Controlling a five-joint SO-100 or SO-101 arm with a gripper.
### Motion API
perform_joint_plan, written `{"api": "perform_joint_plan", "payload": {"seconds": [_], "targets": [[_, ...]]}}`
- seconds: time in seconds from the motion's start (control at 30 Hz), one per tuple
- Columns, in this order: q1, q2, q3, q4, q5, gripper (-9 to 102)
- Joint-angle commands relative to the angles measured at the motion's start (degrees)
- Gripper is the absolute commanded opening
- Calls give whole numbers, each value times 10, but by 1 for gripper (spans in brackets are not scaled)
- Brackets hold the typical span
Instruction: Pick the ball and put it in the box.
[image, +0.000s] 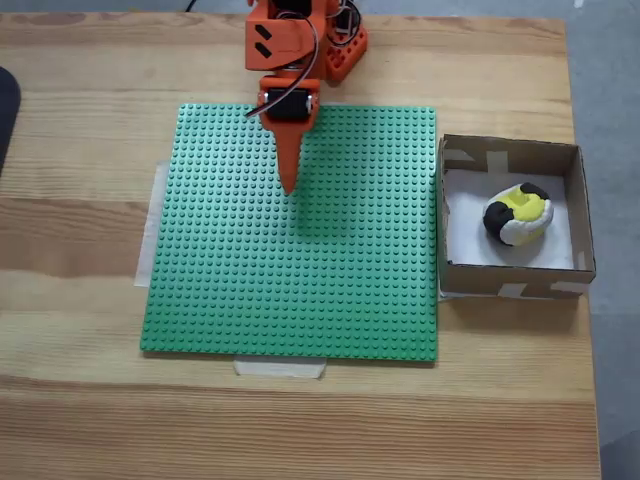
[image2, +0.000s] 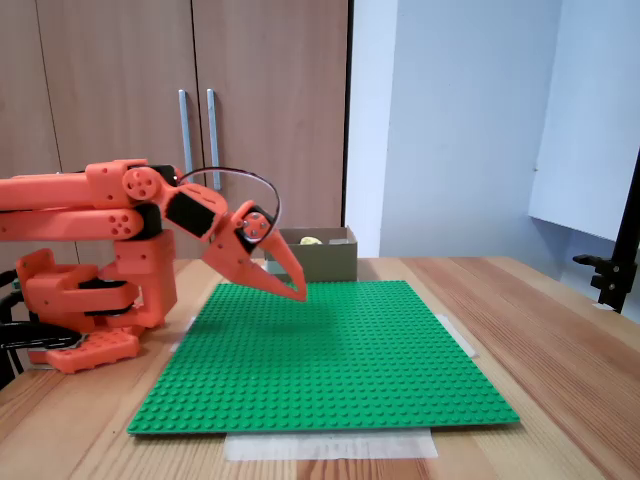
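Observation:
The ball (image: 518, 213), with yellow, black and white panels, lies inside the brown cardboard box (image: 510, 280) at the right of the table; its yellow top (image2: 311, 241) peeks over the box (image2: 325, 259) wall in a fixed view from the side. My orange gripper (image: 290, 187) hangs shut and empty over the far middle of the green studded baseplate (image: 300, 280), well left of the box. From the side, the gripper (image2: 298, 293) points down toward the plate with its tip just above the studs.
The baseplate (image2: 330, 360) is taped to a wooden table (image: 90, 400). The arm's orange base (image2: 85, 300) stands at the table's far edge. Wooden cupboard doors (image2: 190, 100) rise behind the table. A black stand (image2: 615, 270) is at the right.

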Motion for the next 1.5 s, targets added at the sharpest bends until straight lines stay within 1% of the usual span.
{"api": "perform_joint_plan", "payload": {"seconds": [0.0, 0.23, 1.47], "targets": [[5, 5, 12, 8, 0, -1], [3, 5, 27, -40, 4, -1], [0, 5, 28, -41, 2, -1]]}}
